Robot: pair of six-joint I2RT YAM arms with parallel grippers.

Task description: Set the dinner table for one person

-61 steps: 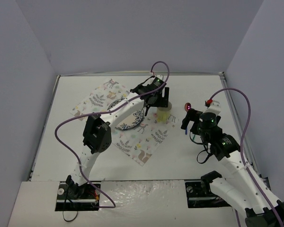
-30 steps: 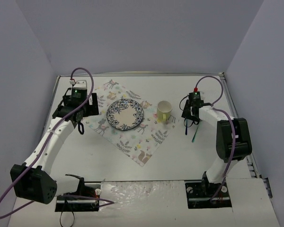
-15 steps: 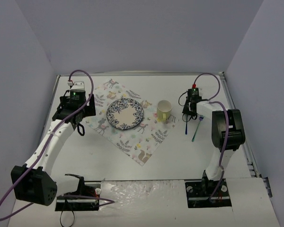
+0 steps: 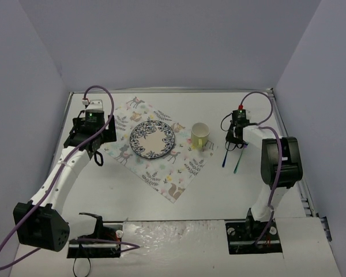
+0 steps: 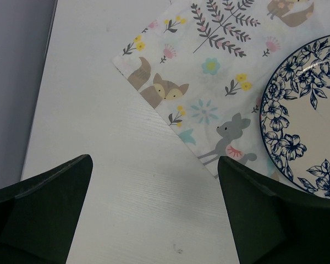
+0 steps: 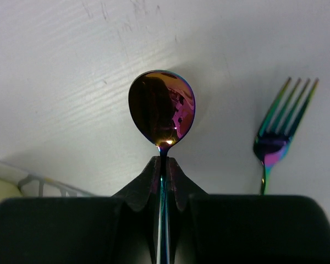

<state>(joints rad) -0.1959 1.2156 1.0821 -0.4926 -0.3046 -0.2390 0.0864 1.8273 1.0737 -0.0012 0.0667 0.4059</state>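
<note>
The dinner table (image 4: 179,196) is a white top carrying a printed cloth (image 4: 161,173). On the cloth stand a blue-patterned plate (image 4: 153,139) and a yellow cup (image 4: 199,135). My right gripper (image 6: 164,165) is shut on the neck of an iridescent spoon (image 6: 161,107), whose bowl sticks out just above the table. From above, the right gripper (image 4: 233,143) is right of the cup, with the spoon (image 4: 225,160) handle slanting out below it. A matching fork (image 4: 237,164) (image 6: 275,137) lies beside it on the right. My left gripper (image 5: 154,165) (image 4: 99,151) hangs open over bare table, left of the cloth (image 5: 209,82).
Grey walls close in the table on three sides, and a thin metal edge strip (image 4: 285,135) runs close behind the right arm. The plate (image 5: 308,126) rim shows at the right of the left wrist view. Both arm bases sit at the near edge.
My right gripper has shut on the spoon, and the spoon's handle now slants slightly to the left. The left arm has moved away to the left, its gripper open.
</note>
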